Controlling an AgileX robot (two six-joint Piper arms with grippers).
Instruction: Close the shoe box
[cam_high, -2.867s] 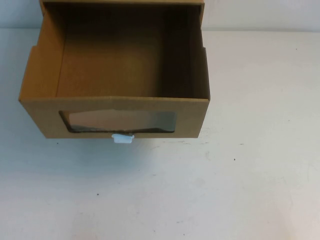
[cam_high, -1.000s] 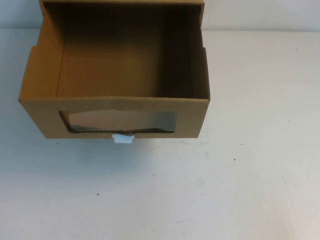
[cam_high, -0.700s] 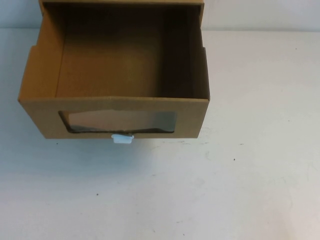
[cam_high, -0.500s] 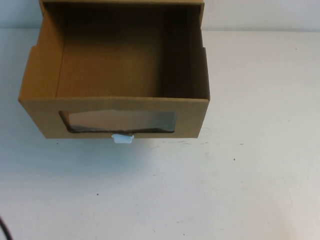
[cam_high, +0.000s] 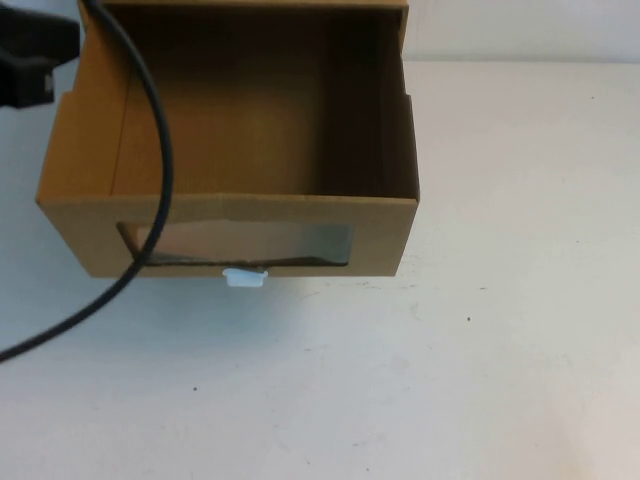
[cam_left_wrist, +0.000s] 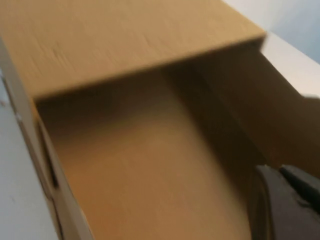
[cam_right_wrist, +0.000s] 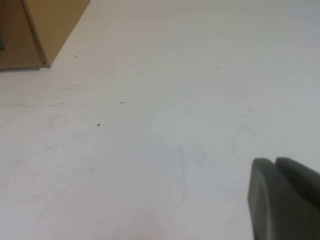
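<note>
The brown cardboard shoe box stands at the table's back left with its drawer pulled out and empty. Its front has a clear window and a small white pull tab below it. My left arm shows as a black part at the box's back left corner, with a black cable looping over the drawer. In the left wrist view my left gripper is shut and empty, above the open drawer. My right gripper is shut and empty over bare table, right of the box's corner.
The white table stretches in front of and to the right of the box. The box's outer sleeve covers the back of the drawer. The right arm does not show in the high view.
My left arm and its cable have come into the high view at the top left, over the box's left side. The box has not moved.
</note>
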